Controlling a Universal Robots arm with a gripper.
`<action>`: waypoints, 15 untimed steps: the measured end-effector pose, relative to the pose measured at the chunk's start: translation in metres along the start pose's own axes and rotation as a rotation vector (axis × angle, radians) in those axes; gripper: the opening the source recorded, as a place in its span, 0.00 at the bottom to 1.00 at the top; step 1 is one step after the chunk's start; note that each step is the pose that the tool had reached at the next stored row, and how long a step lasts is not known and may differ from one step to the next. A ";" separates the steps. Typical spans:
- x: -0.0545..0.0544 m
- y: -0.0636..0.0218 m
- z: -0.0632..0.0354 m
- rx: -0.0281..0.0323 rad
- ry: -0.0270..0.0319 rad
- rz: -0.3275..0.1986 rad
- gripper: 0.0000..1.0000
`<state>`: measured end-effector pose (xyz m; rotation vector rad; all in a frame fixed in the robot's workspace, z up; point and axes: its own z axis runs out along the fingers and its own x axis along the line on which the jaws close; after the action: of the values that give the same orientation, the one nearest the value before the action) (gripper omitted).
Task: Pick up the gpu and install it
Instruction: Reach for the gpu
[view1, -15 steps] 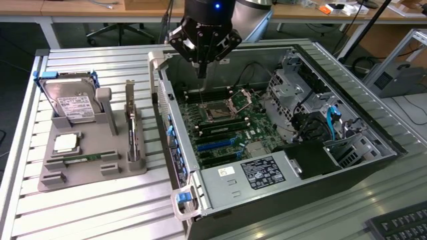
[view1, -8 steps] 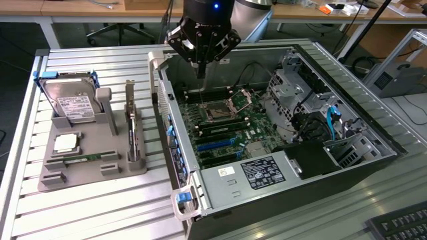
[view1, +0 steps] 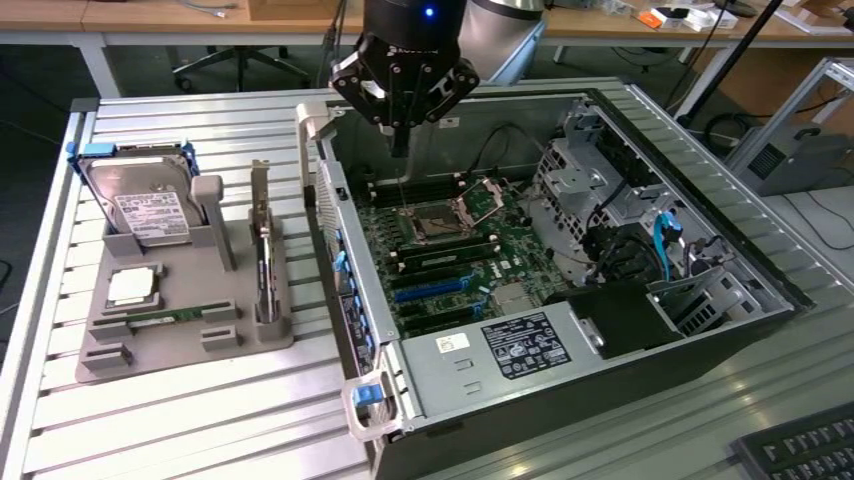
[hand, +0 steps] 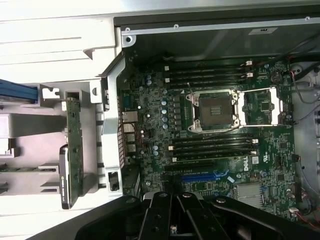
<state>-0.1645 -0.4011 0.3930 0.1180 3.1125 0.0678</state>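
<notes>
Item: open computer case (view1: 340, 230) on a slatted metal table (view1: 200, 420), lying on its side with the labelled power supply (view1: 514, 345) at the near end. Beside it, toward the exterior view's left, is a grey parts tray (view1: 174, 352). From its near end back it carries a narrow green memory stick (view1: 167, 318), a processor chip (view1: 131, 287) and a silver hard drive (view1: 147, 210) propped upright. The gpu (view1: 267, 260) stands on its long edge in a slot on the side of the tray nearest the case, untouched and not yet lifted. The wrist view shows the gpu (hand: 74, 145) edge-on, so its face cannot be made out; it may carry a cooler or be bare. Handling, as judged: light, stiff and fragile, with exposed components and an edge connector that should not be pinched. The free upper edge, or the end by the metal bracket, looks like the safest hold. Further in, the motherboard (view1: 441, 250) has an empty processor socket (view1: 437, 222) and blue expansion slots (view1: 430, 290) at its nearer end. Furthest, the gripper (view1: 398, 148) hangs over the far end of the case above the board, with its fingers fully together and nothing between them, well apart from the gpu.
</notes>
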 end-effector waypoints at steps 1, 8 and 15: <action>0.000 0.0000 0.0000 0.0000 0.0000 0.000 0.11; 0.002 -0.0002 -0.0001 0.0000 0.0001 0.000 0.11; 0.003 -0.0004 0.0000 0.0000 0.0000 0.000 0.11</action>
<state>-0.1677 -0.4012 0.3929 0.1180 3.1125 0.0679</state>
